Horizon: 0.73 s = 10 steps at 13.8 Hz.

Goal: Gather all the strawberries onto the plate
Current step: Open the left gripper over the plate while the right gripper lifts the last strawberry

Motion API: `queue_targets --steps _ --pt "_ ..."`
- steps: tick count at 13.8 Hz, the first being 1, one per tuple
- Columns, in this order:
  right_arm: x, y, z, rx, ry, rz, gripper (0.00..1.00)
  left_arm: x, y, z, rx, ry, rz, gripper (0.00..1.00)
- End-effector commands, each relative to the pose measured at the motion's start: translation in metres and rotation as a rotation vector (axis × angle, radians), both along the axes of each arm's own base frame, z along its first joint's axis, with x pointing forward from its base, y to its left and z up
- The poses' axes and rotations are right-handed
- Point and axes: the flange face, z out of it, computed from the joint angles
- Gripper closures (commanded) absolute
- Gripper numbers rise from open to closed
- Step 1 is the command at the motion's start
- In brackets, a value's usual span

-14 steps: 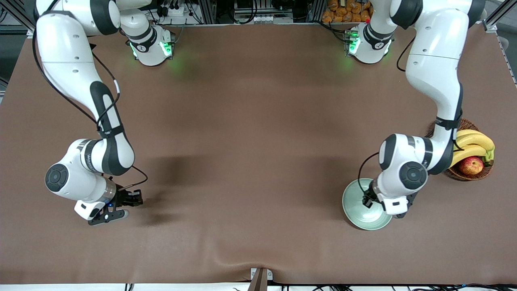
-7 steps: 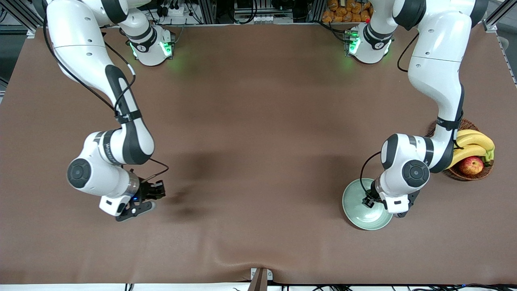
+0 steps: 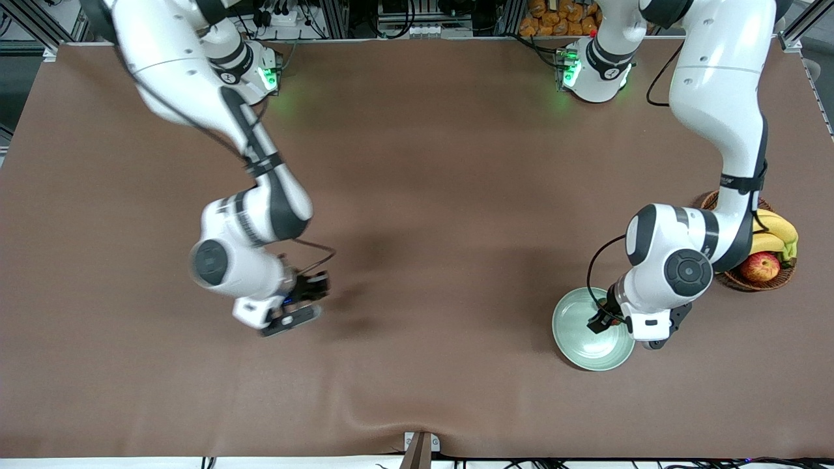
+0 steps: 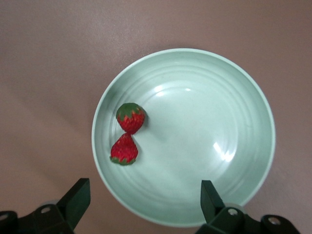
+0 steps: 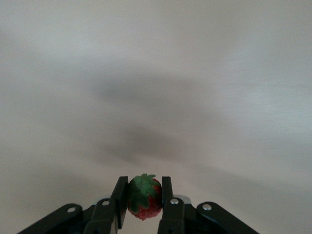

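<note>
The right wrist view shows the third strawberry squeezed between the two fingers of the right gripper, green cap up. In the front view, the right gripper is seen up in the air over the bare brown table, toward the right arm's end and well apart from the plate.

In the left wrist view, two strawberries are seen lying in the plate, touching each other, near its rim. The left gripper is held wide apart and empty, over the plate. In the front view, the left gripper is seen just above the plate, toward the left arm's end. A basket with bananas and an apple stands near the plate.

Some things could go wrong from here. The berry is small and round, so it could be lost from the fingers on the long trip to the plate. It could be squashed if it is pinched too hard. The left arm could be bumped if it is not moved away, because it hangs right over the plate. The berry could also be dropped too near the rim and roll out.
</note>
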Motion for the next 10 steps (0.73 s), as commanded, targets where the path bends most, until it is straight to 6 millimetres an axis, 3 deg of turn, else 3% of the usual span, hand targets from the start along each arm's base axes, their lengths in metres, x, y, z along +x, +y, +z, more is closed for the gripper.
queue_targets --steps 1,5,9,10 --pt "-0.041 0.072 -0.013 -0.017 0.031 0.002 1.0 -0.017 0.0 0.019 0.021 0.01 -0.061 0.0" --pt "-0.086 0.136 -0.027 -0.027 0.035 0.071 1.0 -0.021 -0.003 0.017 0.018 0.02 -0.123 0.0" --pt "-0.096 0.147 -0.057 -0.04 0.042 0.087 1.0 -0.023 -0.007 0.019 0.013 0.022 -0.173 0.0" --pt "-0.095 0.144 -0.062 -0.045 0.046 0.084 0.95 -0.025 -0.014 0.018 0.008 0.024 -0.183 0.0"
